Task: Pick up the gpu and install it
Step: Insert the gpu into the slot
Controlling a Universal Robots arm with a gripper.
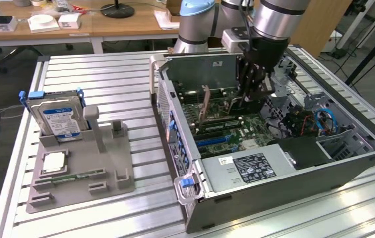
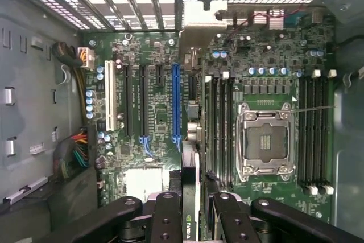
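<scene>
My gripper [image 1: 254, 91] reaches down into the open computer case [image 1: 286, 163], shut on the gpu [image 1: 236, 105]. In the wrist view the gpu [image 2: 192, 140] shows edge-on as a thin dark slab with a green logo near the fingers [image 2: 166, 220]. Its silver bracket [image 2: 199, 27] points toward the case's rear slot openings. The card hangs above the motherboard [image 2: 153, 112], just beside the long blue slot [image 2: 175, 101] and between that slot and the memory slots [image 2: 219, 123]. Whether its edge touches a slot I cannot tell.
An empty processor socket [image 2: 266, 143] lies beside the memory slots. Cable bundles [image 2: 77, 155] and the case walls close in around the board. At the exterior view's left a grey holder [image 1: 82, 168] carries a hard drive [image 1: 58, 119], a chip and a memory stick.
</scene>
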